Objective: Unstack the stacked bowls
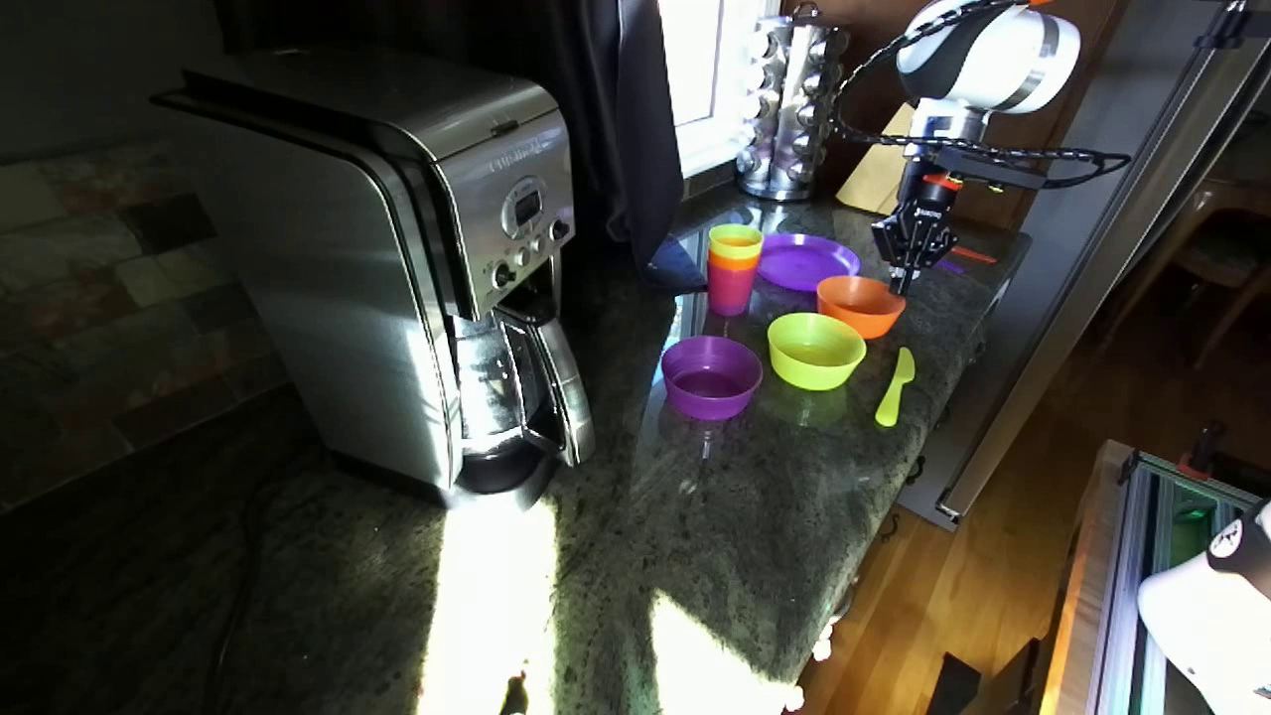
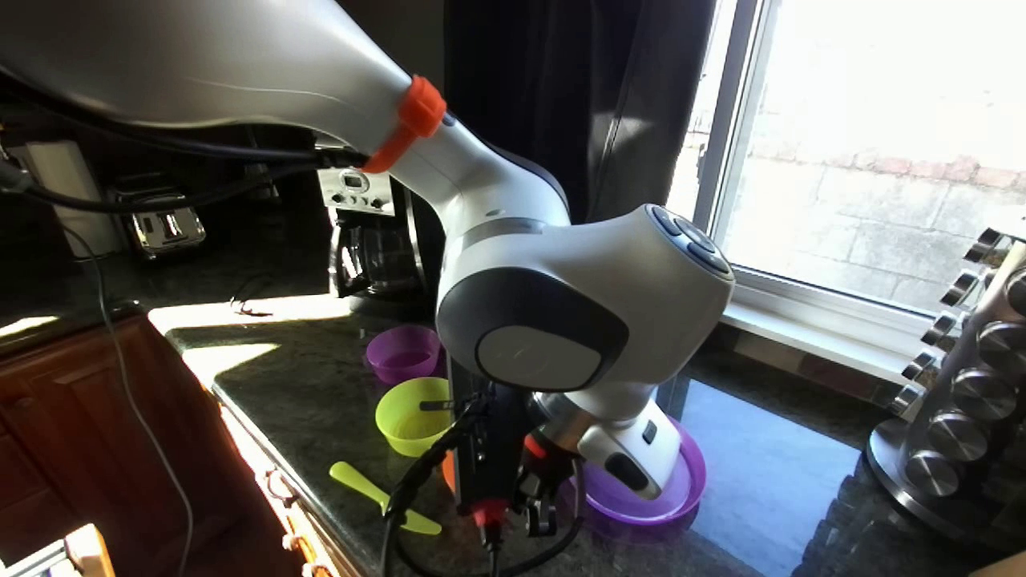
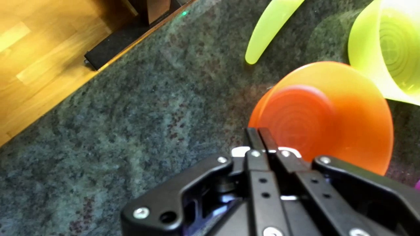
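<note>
Presumably for unstacking | jaws narrow, pinching orange bowl (image 3: 334, 114) by rim | lime bowl (image 1: 816, 359) just beside it, purple bowl (image 1: 711, 387) farther off

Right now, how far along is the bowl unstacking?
Done: the purple bowl and lime green bowl sit separately on the counter; no bowl shows nested in another. In hand: the fingers appear closed on the rim of the orange bowl. Left: probably just releasing that rim and backing off; whether the orange bowl sits flat, I can't tell.
</note>
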`<state>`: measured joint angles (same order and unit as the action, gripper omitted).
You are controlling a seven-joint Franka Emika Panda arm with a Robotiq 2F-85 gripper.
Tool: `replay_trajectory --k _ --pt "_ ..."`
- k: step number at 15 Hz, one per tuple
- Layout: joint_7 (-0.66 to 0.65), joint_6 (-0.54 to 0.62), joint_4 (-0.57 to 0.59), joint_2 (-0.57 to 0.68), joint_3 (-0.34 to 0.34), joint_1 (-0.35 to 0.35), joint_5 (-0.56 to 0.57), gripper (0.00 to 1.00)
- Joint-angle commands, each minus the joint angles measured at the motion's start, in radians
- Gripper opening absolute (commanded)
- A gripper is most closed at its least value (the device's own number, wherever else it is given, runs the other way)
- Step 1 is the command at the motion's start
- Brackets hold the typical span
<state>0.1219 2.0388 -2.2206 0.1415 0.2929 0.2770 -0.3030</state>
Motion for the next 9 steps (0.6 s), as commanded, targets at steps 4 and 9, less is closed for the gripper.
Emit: replay_trajectory --k 4,9 --pt "-0.042 0.007 0.018 0.019 -0.015 0.009 -0.006 0.41" --pt "-0.061 -0.006 -0.028 -0.102 -0.019 -0.003 0.020 0.79"
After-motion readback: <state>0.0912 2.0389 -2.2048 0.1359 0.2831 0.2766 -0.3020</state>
